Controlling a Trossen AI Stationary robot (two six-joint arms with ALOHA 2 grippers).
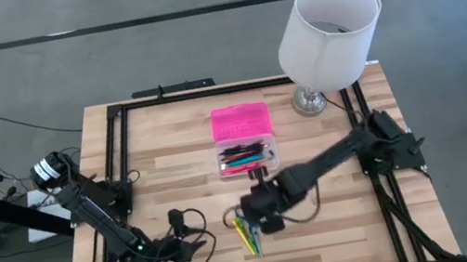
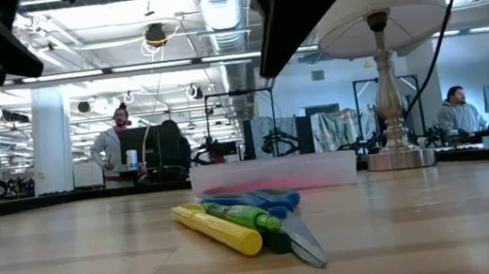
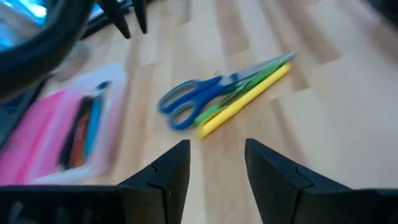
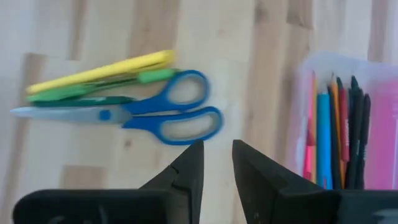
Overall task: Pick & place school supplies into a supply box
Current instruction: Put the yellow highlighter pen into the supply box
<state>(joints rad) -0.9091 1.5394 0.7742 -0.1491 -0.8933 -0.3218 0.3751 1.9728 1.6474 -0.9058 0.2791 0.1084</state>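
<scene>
Right gripper: fingers parted by a narrow gap, nothing between them; hangs over the middle of the table's near half, between the supply box and the loose items.

Scissors: blue-handled, flat on the wood, just off the right gripper's tips and apart from them. Long axis runs toward the table's near edge; handle loops lie at the end nearest the jaws, the blades point away. Judged the likeliest next pick, the loops being the closest part.

Yellow marker and green marker: lying parallel to the scissors and pressed against them as one bundle; a grasp on the scissors may drag them along.

Supply box: clear base holding a row of pens, pink lid folded back toward the far edge. It sits at mid-table, just beyond the right gripper, away from the bundle.

Left gripper: fingers spread, empty, above the near half just left of centre, farther from the bundle than the right.

Table: pale wood planks, black frame rails along the sides. Lamp with white shade at the far-right corner.

Room: open workshop with people at benches behind.
</scene>
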